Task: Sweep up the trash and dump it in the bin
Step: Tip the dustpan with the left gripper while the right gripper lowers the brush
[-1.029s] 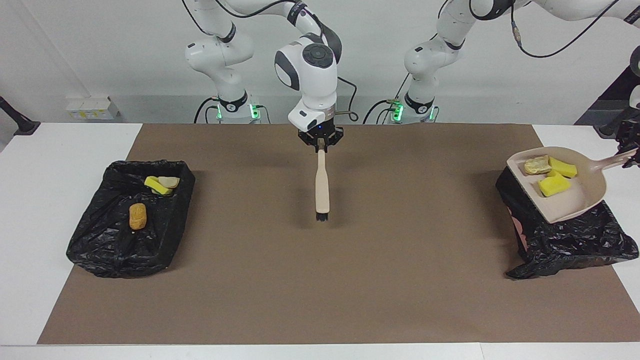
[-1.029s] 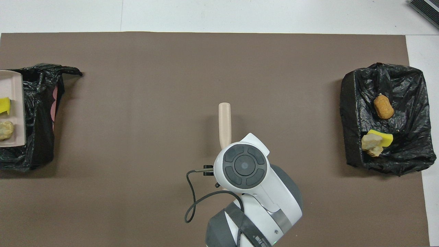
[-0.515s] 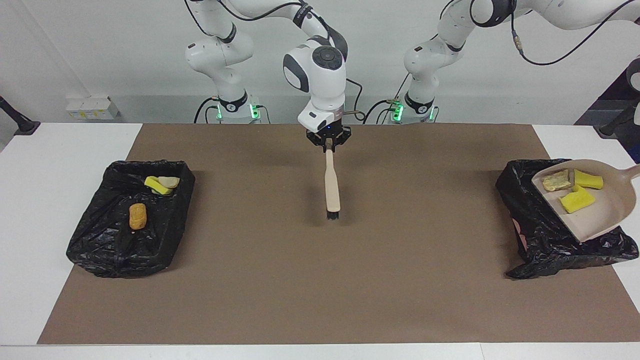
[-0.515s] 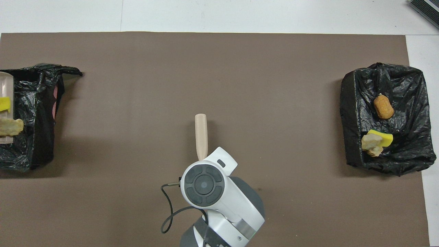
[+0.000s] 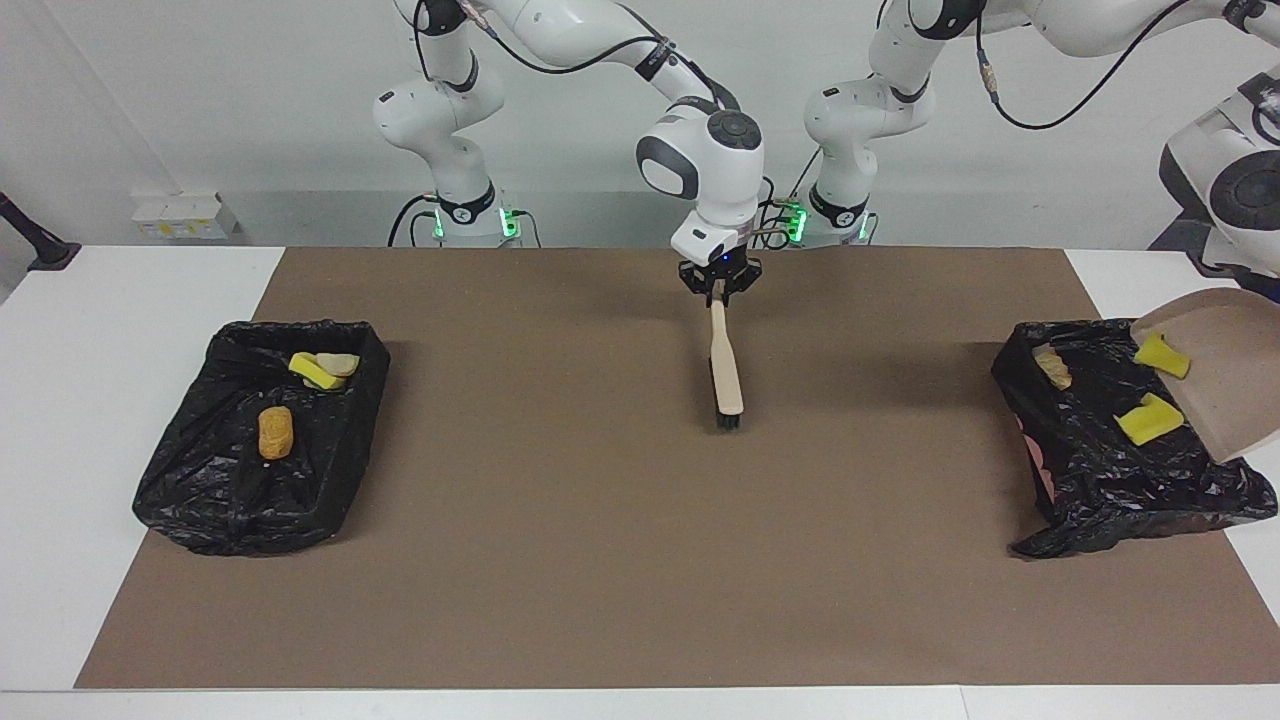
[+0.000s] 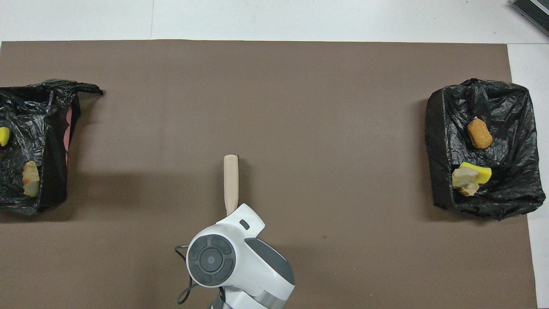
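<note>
The beige dustpan (image 5: 1235, 380) hangs steeply tipped over the black-lined bin (image 5: 1100, 500) at the left arm's end of the table. It is held up under the left arm's hand, and the left gripper itself is out of view. One yellow piece of trash (image 5: 1160, 353) still clings to the pan. Another yellow chunk (image 5: 1150, 418) and a tan lump (image 5: 1052, 368) lie in the bin (image 6: 55, 171). My right gripper (image 5: 718, 290) is shut on the handle of the beige brush (image 5: 725, 365), over the mat's middle, bristles pointing away from the robots.
A second black-lined bin (image 5: 200, 500) at the right arm's end holds an orange lump (image 5: 274, 432) and a yellow and a tan scrap (image 5: 322, 368). The brown mat (image 5: 640, 560) covers most of the white table.
The dustpan has tipped much steeper, and the tan lump and one yellow chunk have slid off it into the bin. The right arm has carried the brush toward the left arm's end.
</note>
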Motion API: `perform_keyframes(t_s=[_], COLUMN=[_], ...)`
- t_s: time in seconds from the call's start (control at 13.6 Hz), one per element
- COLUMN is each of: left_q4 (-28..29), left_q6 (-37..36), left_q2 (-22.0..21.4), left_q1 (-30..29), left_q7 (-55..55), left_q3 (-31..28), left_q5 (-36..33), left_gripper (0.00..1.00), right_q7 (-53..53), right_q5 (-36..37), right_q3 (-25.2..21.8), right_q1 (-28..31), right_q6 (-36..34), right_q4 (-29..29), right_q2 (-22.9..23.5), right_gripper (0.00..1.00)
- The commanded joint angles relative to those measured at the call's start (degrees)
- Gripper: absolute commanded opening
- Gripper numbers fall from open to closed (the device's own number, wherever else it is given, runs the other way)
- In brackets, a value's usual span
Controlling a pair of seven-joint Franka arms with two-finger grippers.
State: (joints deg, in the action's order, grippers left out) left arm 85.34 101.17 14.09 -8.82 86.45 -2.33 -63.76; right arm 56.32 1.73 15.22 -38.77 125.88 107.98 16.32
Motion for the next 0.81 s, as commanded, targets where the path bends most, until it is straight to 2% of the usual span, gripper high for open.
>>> perform_keyframes(t_s=[0.0,0.22,0.74], left_q4=[2.98,2.73,0.44], left_q6=[-2.46,-2.82,-4.14], left_q2=[-3.36,-4.77,-5.39], left_q1=[2.4,2.84,3.55], left_q7=[-1.81,-1.2,3.0], left_q3=[-0.74,-0.74,-0.04], left_q5=[-5.99,-8.56,-7.44], left_gripper=[0.0,0.0,0.0], right_q7=[3.35,3.8,3.88], right_q5=[0.29,-0.94,-3.84], right_q3=[0.25,0.25,0.25], right_q1=[-1.04,-2.54,-4.03], right_q6=[1.74,1.74,1.12], right_q4=[1.0,4.17,7.77], right_q2=[-0.76,-2.7,-5.33], right_gripper=[0.0,0.0,0.0])
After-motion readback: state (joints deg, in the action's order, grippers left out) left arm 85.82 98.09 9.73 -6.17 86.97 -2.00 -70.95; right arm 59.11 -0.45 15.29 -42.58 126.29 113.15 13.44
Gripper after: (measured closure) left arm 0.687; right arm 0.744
